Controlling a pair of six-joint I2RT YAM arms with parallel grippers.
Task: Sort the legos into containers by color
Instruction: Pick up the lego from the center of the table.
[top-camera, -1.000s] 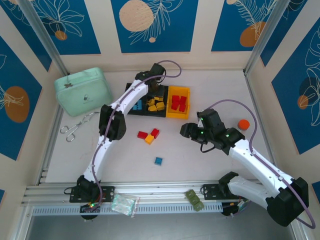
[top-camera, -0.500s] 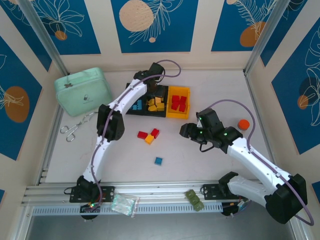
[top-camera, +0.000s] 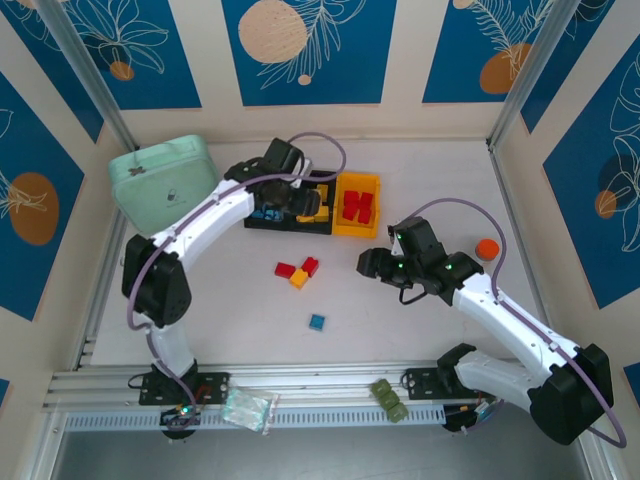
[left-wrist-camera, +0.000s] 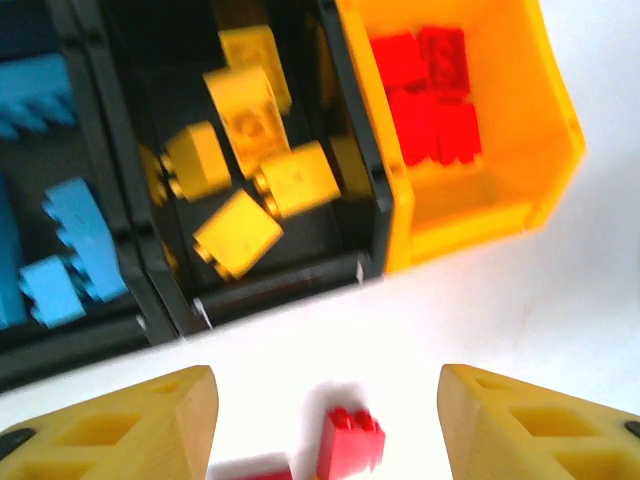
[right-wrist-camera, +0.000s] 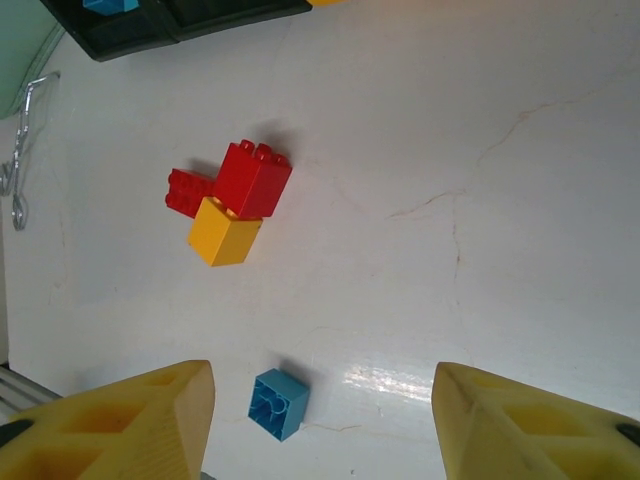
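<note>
A lone blue brick (top-camera: 317, 322) lies on the surface (top-camera: 420, 200), nearest the arm bases. In the right wrist view this brick shows low in the gap of the right pincer (right-wrist-camera: 322, 372), nearer the finger on the picture's left and untouched. That pincer's fingers stand well apart and hold nothing. From above, it hangs to the right of the loose bricks, clear of them.

A little farther out, three bricks huddle together. A yellow brick (right-wrist-camera: 225, 231) touches a red brick (right-wrist-camera: 252, 178), and a second red brick (right-wrist-camera: 188, 190) is tucked against them.

Beyond them the containers stand in a row. The left black bin (left-wrist-camera: 100, 210) holds blue bricks (left-wrist-camera: 60, 250). The middle black bin (left-wrist-camera: 345, 170) holds yellow bricks (left-wrist-camera: 250, 150). The yellow bin (left-wrist-camera: 545, 130) holds red bricks (left-wrist-camera: 430, 95).

The left pincer (left-wrist-camera: 325, 385) hovers at the near edge of the black bins. Its fingers are spread wide and empty. On the surface below, a red brick shows in the gap between them, well apart from both.

A mint-green case (top-camera: 165, 180) sits at the far left.
</note>
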